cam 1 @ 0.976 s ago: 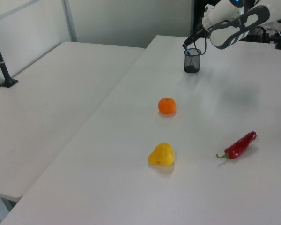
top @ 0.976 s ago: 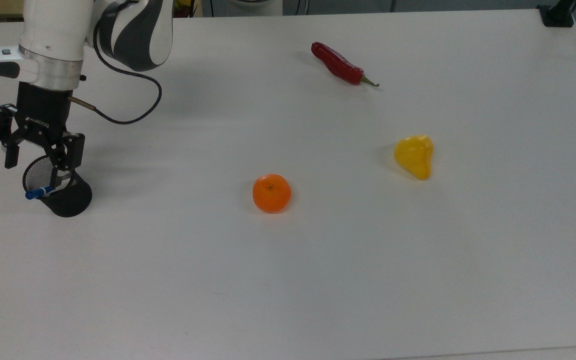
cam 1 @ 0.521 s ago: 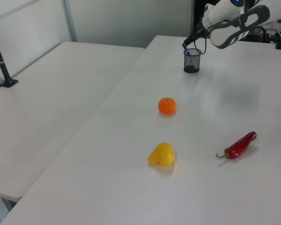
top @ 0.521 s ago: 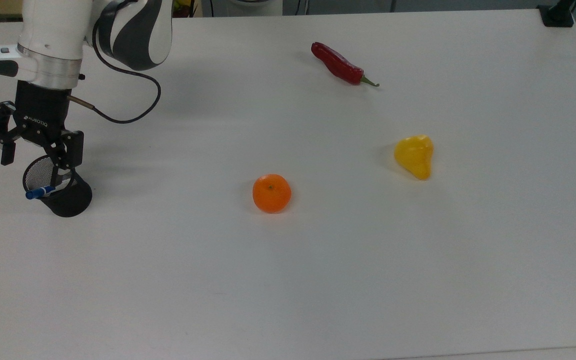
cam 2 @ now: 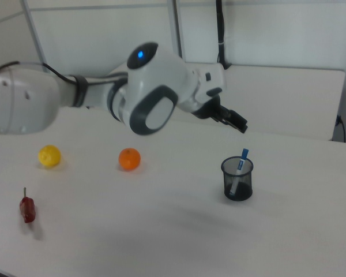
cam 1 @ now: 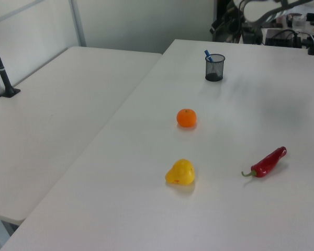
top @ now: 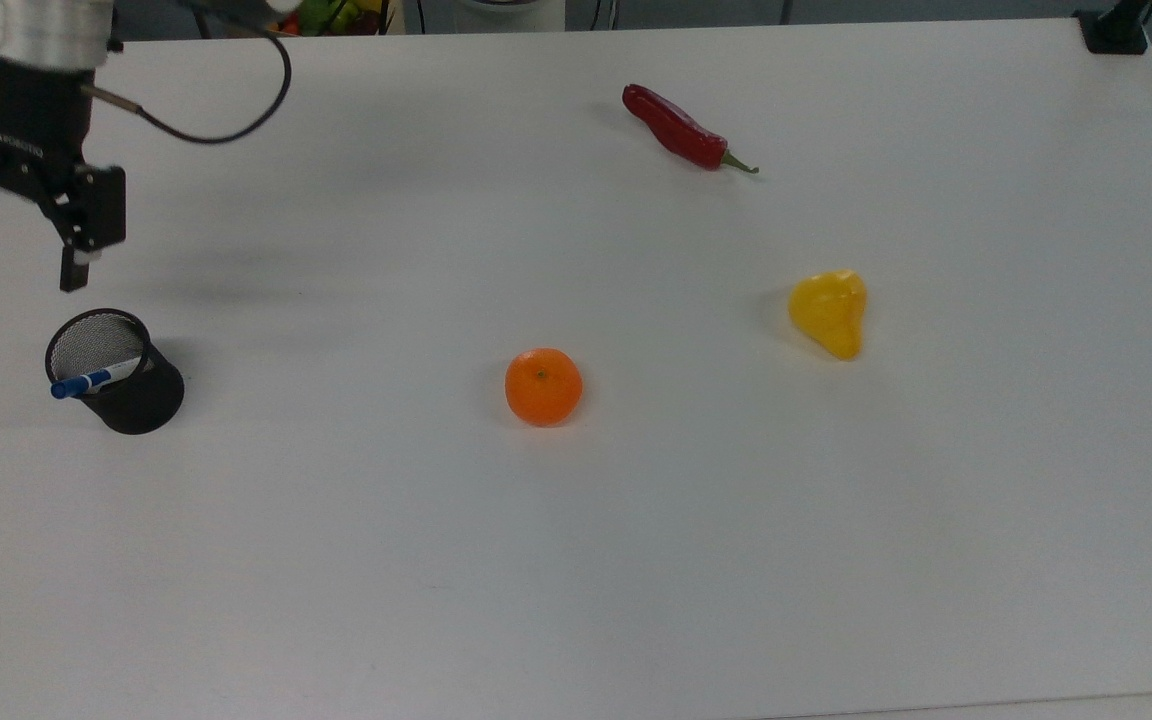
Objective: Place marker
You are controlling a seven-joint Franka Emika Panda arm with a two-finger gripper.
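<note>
The marker (top: pixel 94 379), white with a blue cap, leans inside a black mesh cup (top: pixel 141 402) near the top view's left edge, cap end sticking out over the rim. The left view has the marker (cam 1: pixel 208 54) poking out of the cup (cam 1: pixel 215 69) at the far end of the table. In the right view the marker (cam 2: pixel 239 168) stands tilted in the cup (cam 2: pixel 237 183). My gripper (top: pixel 21 262) hangs open and empty, above the cup and clear of it. The right view has the gripper (cam 2: pixel 237 122) up and to the left of the cup.
An orange (top: pixel 543 386) lies mid-table, a yellow fruit (top: pixel 829 312) to its right and a red chili (top: pixel 676 128) toward the back in the top view. The white table (top: pixel 636 560) stretches wide at the front. A black clamp base (top: pixel 1114 30) sits at the back right corner.
The open gripper has lifted away from the cup, moving up and toward the top view's upper left. The marker stays leaning in the cup.
</note>
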